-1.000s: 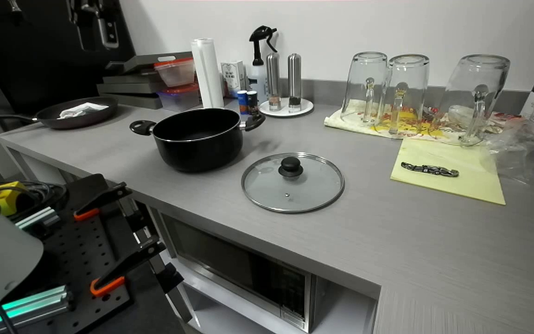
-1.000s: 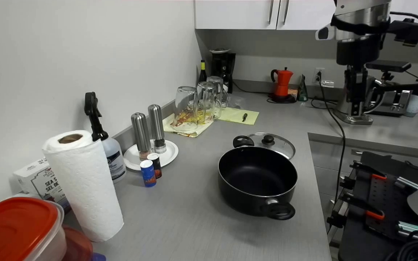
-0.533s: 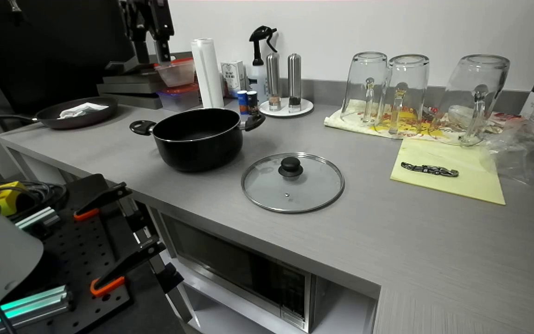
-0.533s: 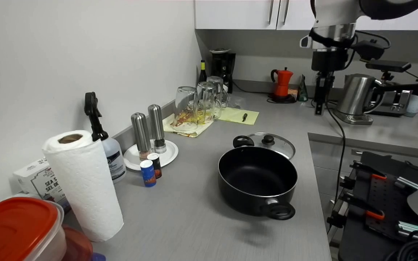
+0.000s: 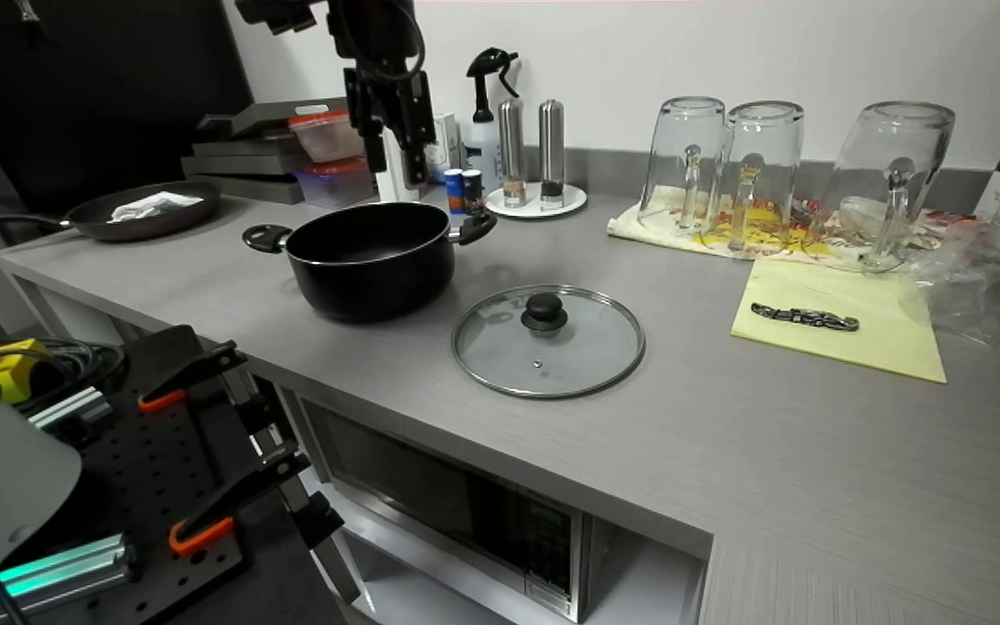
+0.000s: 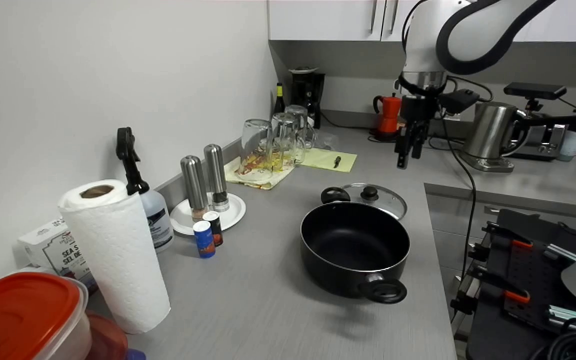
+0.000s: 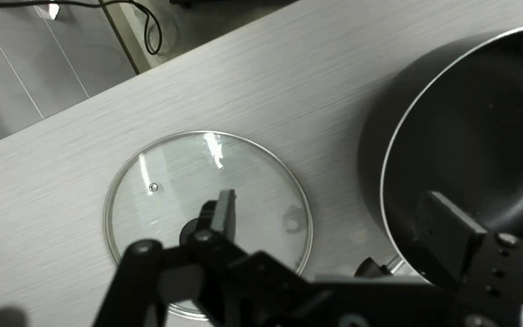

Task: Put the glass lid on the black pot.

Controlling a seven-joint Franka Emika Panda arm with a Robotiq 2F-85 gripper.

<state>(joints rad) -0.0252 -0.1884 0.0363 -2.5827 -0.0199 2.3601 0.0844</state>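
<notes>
We log the glass lid (image 5: 552, 358) lying flat on the bench (image 5: 682, 434), its knob (image 5: 544, 311) facing up. The black pot (image 5: 370, 285) stands upright near it; in the wrist view we see a strip of bench between the two. The gripper (image 7: 328, 204) hangs in the air, its fingers (image 7: 223, 211) spread wide: in that view one partly masks the knob, the other crosses the pot's dark interior. Height over the bench: we cannot tell. Toward the wall we note three upturned glass mugs (image 5: 756, 156) on a patterned cloth (image 5: 628, 227), two metal grinders (image 5: 552, 139) on a white plate (image 5: 536, 209), and a paper towel roll (image 6: 115, 260).
</notes>
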